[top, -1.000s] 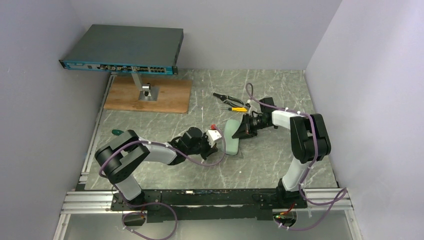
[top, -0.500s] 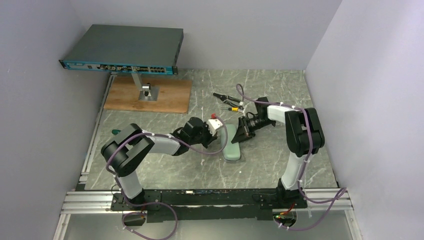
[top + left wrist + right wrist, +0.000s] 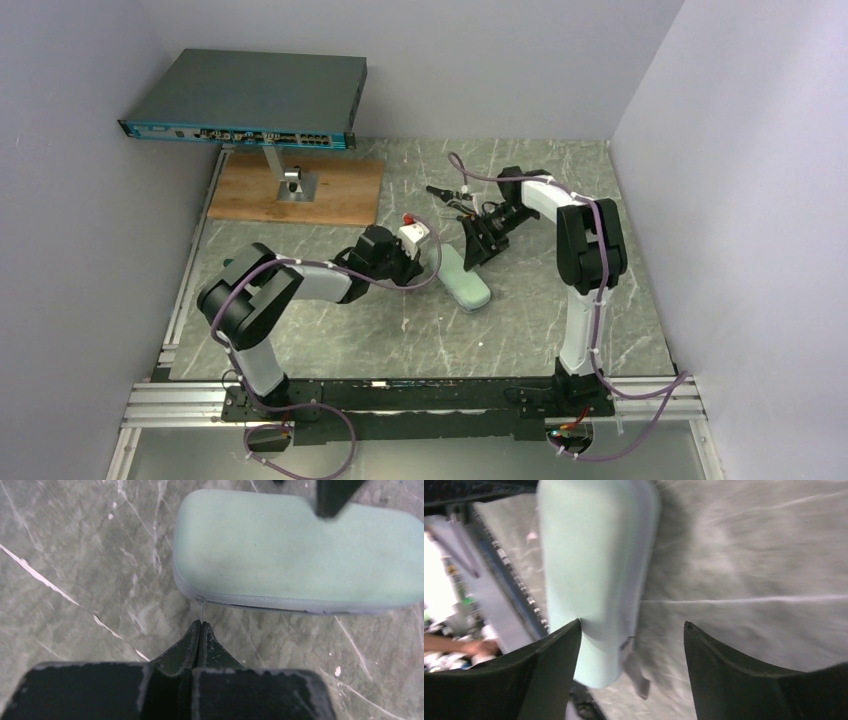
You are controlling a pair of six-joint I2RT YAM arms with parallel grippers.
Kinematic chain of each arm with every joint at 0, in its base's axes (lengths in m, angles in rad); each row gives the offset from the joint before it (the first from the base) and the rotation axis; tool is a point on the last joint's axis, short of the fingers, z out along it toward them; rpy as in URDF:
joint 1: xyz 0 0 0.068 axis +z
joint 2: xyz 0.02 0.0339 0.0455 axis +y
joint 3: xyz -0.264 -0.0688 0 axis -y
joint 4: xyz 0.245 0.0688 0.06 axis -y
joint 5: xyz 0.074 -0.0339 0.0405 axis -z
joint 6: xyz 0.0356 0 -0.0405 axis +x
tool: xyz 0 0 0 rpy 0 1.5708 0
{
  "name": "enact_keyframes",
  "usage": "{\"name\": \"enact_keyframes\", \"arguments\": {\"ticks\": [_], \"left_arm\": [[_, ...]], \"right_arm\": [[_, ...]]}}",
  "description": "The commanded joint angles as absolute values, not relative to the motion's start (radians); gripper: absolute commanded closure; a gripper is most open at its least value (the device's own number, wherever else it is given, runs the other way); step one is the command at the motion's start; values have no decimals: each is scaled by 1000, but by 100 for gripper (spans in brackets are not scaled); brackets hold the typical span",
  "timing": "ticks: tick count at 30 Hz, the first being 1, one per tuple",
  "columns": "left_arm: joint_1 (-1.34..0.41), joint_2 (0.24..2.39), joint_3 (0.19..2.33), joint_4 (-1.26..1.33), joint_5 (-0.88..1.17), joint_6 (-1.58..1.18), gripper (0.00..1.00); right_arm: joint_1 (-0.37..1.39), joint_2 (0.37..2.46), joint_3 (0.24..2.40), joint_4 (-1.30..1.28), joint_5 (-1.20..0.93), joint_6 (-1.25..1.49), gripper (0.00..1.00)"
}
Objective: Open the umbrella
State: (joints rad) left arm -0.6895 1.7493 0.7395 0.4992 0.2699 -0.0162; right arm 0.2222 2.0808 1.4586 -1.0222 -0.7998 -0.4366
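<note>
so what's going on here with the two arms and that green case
Both arms are working on the pale green case on the table. The left claw is shut, seemingly pinching the thin zipper pull at the case's corner; the zip looks closed. The right claw is open by the case's middle. No umbrella shows.

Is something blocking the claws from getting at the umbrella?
Yes, likely the zipped pale green case: no umbrella shows, so it may be inside. The left claw pinches its zipper pull; the right claw is open by the case's middle.
</note>
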Motion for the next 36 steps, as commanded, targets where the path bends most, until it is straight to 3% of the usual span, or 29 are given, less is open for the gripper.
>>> {"name": "enact_keyframes", "arguments": {"ticks": [1,4,7,12,18,26,29,30,33,34,36], "left_arm": [[-715,1692,689,528,308,-81,100],[-758,1670,665,541,315,-74,100],[-803,1654,648,546,306,-77,100],[-854,1657,640,549,288,-115,100],[-868,1671,666,531,269,-139,100],[-874,1692,694,528,245,-126,100],[-874,1690,696,525,245,-114,100],[-873,1690,695,522,242,-111,100],[-866,1680,685,516,235,-85,100],[-859,1669,676,515,238,-73,100],[-836,1653,663,506,247,-49,100]], "right_arm": [[173,1976,1496,-952,-625,-450,19],[170,1802,1371,-864,-552,-367,11],[158,1703,1272,-870,-479,-210,8],[105,1645,1152,-970,-569,-74,7],[61,1627,1090,-999,-475,48,0],[46,1683,997,-951,-771,97,2],[47,1734,1004,-943,-787,74,12],[46,1755,1013,-950,-793,51,20],[43,1792,1029,-953,-753,21,54],[40,1801,1039,-966,-726,11,72],[22,1817,1055,-980,-672,-44,97]]}}
